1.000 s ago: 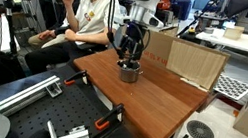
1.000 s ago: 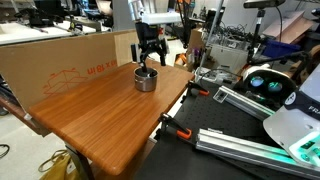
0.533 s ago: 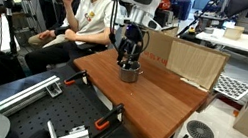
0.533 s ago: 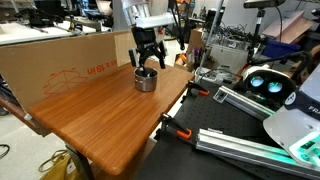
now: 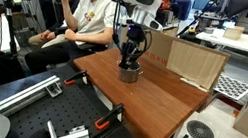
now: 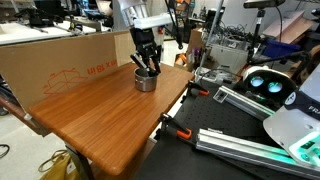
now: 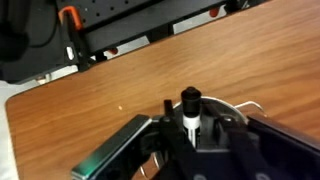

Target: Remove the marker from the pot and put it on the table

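The small silver pot stands on the reddish-brown wooden table, toward its far edge. My gripper reaches down at a slant into the pot in both exterior views. In the wrist view the gripper is closing around the marker, whose black end with a white band below it sticks up between the fingers. The pot's rim curves behind them. The marker's lower part is hidden by the fingers.
A pale cardboard sheet stands along the table's far side. A seated person is close behind the pot. Clamps and metal rails sit on the black surface beside the table.
The jaws stood open around the pot a second ago; they are now closing around the marker. The arm has barely shifted, and the pot has stayed put.
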